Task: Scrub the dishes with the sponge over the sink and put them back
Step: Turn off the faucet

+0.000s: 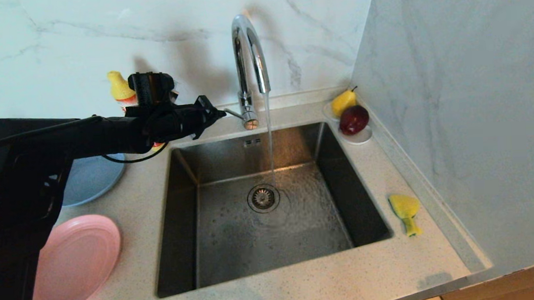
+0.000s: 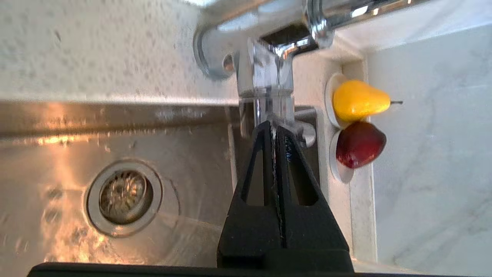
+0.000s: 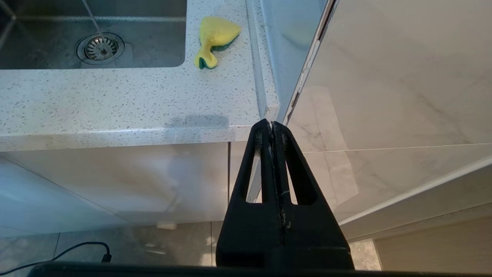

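A stream of water [image 1: 270, 136] is seen running from the tap [image 1: 249, 56] into the sink [image 1: 269, 213], where it lands beside the round drain strainer [image 1: 263, 198]; a thin wet film is spread over the basin floor, and no dish is held in the basin. On the counter's far right corner, two small white saucers are loaded with a yellow pear [image 1: 343, 102] and a dark red fruit [image 1: 354, 119], one each, the two fruits touching. The sponge [image 1: 405, 210] is left crumpled on the counter to the right of the sink, well apart from both grippers. The pink plate [image 1: 76, 262] is laid on the counter to the left of the sink, and the light-blue plate [image 1: 90, 178] is set behind it; both are partly hidden by the left arm. A yellow-capped bottle [image 1: 121, 89] is largely covered by the left wrist, so little of it can be made out. The left gripper [image 1: 220, 112] is held above the sink's back left corner, pointing toward the tap's base, its fingers pressed together on nothing. The right gripper [image 3: 272, 124] is parked above counter level in front of the cabinet, its fingers likewise pressed together and empty. No bowl can be made out.
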Controlling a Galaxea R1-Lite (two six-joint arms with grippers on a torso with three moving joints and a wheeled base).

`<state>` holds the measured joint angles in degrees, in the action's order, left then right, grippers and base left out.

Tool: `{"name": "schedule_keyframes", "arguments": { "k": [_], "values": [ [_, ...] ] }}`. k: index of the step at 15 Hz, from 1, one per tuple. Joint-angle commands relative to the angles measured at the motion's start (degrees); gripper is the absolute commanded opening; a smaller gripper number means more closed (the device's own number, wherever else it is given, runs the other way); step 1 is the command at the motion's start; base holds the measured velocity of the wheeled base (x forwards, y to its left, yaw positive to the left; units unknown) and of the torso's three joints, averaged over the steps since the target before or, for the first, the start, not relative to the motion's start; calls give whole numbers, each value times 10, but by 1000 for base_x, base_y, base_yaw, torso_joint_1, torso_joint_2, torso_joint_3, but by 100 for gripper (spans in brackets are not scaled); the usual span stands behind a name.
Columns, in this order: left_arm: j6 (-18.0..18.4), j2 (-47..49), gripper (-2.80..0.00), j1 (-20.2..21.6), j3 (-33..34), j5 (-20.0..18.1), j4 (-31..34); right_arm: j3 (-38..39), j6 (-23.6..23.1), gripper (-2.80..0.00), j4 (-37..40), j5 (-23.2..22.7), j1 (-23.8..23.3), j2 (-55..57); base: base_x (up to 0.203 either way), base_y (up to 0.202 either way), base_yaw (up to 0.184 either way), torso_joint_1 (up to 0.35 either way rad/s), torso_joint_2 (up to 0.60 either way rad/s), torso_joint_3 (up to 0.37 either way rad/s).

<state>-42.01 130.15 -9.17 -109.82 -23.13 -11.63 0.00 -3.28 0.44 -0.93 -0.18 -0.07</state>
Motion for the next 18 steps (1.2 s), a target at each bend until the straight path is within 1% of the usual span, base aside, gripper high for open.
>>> {"name": "schedule_keyframes", "arguments": {
  "k": [1,2,4,7,9,12,18],
  "values": [
    [-1,-18,-280,2,13,-4,6,0,-1,-280,0,0,0,1,0,0,0,0,0,0],
    [0,-27,-280,1,22,-14,11,0,-1,-280,0,0,0,1,0,0,0,0,0,0],
    [2,-48,-280,2,45,-54,14,0,-1,-280,0,0,0,1,0,0,0,0,0,0],
    [2,-54,-280,1,46,-71,15,0,-1,-280,0,0,0,1,0,0,0,0,0,0],
    [-1,-45,-280,1,37,-73,11,0,-1,-280,0,0,0,1,0,0,0,0,0,0],
    [-2,-15,-280,0,3,-71,13,0,-1,-280,0,0,0,1,0,0,0,0,0,0],
    [-3,-1,-280,-3,0,-73,5,0,-1,-280,0,0,0,1,0,0,0,0,0,0]
  ]
}}
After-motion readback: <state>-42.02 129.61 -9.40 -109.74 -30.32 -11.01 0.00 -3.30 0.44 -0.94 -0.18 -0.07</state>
